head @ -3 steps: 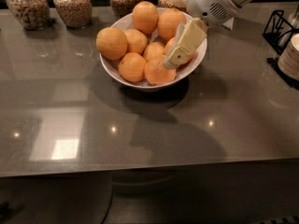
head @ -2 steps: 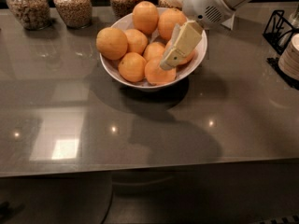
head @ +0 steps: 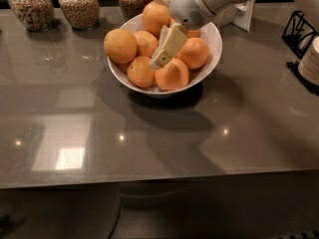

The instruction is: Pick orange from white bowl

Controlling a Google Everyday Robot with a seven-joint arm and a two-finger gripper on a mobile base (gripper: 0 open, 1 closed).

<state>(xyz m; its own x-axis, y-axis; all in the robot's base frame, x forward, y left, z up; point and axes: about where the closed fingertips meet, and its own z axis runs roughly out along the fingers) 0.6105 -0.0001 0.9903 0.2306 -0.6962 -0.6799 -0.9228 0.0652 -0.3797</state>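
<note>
The white bowl [head: 212, 39] stands on the grey counter at the upper middle, piled with several oranges. One orange [head: 120, 46] sits on its left rim, one [head: 172, 75] at the front, one [head: 194, 53] at the right. My gripper [head: 160, 59] reaches in from the upper right on a white arm [head: 199, 1]. It slants down and to the left over the middle of the pile, its tip between the front orange and a smaller one [head: 140, 71]. No orange is lifted out of the pile.
Three glass jars of grain [head: 79, 5] stand along the back edge at the left. A black wire rack [head: 299, 31] and a stack of white plates [head: 310, 61] are at the right edge. The counter's front edge [head: 149, 180] runs across the lower part.
The gripper has moved left and slightly up across the bowl, from the front-right oranges to the middle of the pile. The right orange now shows. The oranges have not visibly moved.
</note>
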